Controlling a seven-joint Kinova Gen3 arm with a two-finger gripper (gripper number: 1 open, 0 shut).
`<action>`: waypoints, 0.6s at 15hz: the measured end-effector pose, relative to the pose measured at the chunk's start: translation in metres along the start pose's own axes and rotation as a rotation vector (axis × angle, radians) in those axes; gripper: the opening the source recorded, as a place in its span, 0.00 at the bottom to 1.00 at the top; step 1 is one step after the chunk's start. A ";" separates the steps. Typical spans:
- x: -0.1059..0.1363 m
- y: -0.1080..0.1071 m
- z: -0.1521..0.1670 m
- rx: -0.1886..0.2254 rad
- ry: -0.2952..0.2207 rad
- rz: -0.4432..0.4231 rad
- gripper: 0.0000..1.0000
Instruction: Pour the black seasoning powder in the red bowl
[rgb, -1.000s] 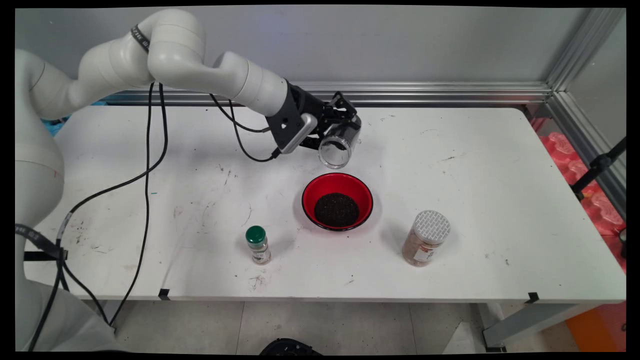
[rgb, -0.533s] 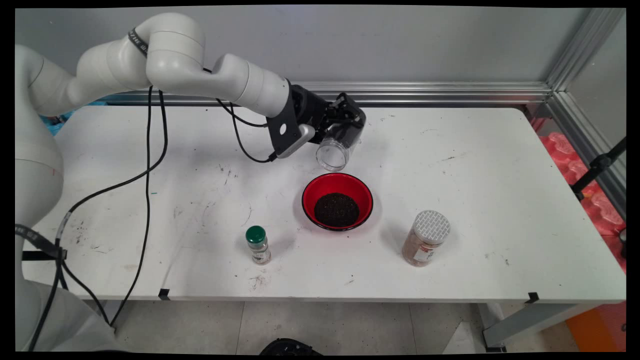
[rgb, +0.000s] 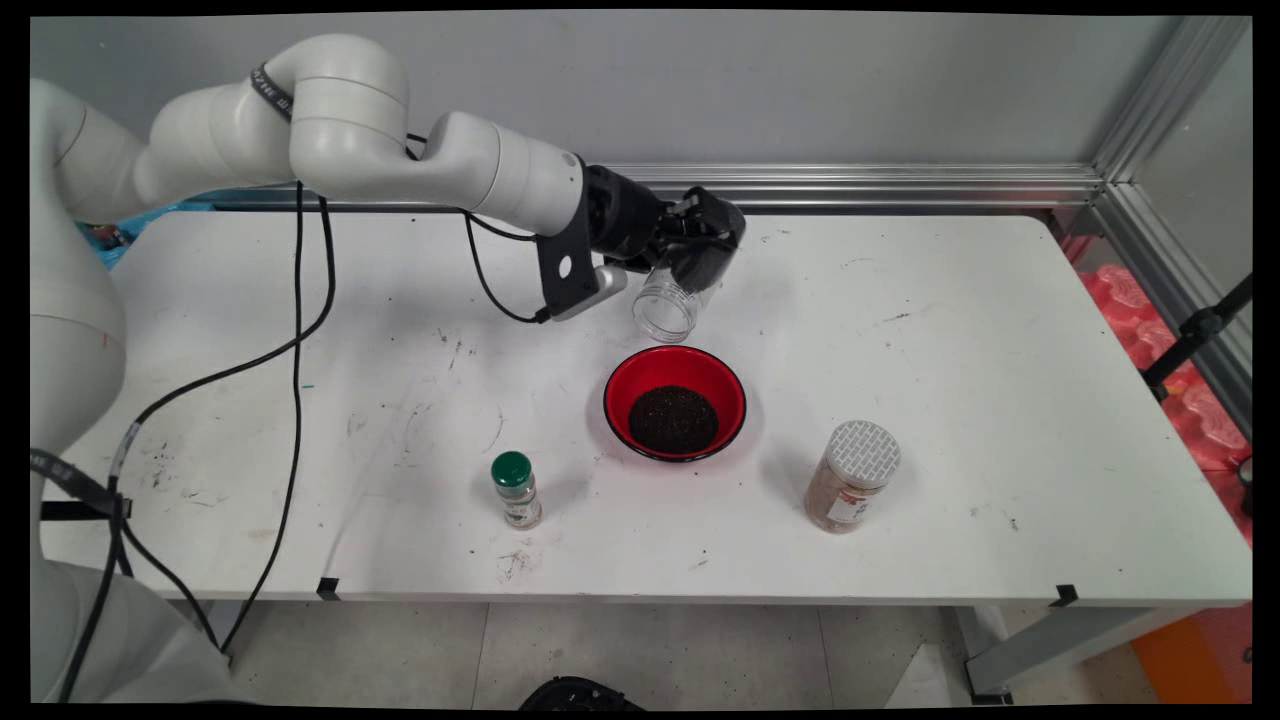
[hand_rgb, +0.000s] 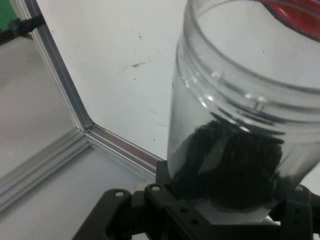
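gripper of black two-finger make, at the end of the white arm, is clamped round a clear plastic jar with a threaded open mouth, holding it in the air above the white table and tilted, its mouth pointing down and toward the near side. in the hand view the jar rises from between the black linkage, and a clump of dark grains sits at its closed end next to the gripper. just in front of the jar's mouth and below it stands a red bowl with a black rim, with a round heap of dark granular matter in its middle; the jar does not touch the bowl. near the table's front edge, left of the bowl, stands a small spice bottle with a green cap, upright. to the bowl's right stands a larger clear jar of reddish-brown powder with a white patterned lid, also upright and well apart from the gripper. black cables hang from the arm down over the table's left part.
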 end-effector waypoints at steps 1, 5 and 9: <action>0.001 -0.001 0.000 0.003 -0.003 0.013 0.00; 0.006 -0.004 -0.003 0.018 -0.021 0.086 0.00; 0.009 -0.006 -0.005 0.033 -0.032 0.141 0.00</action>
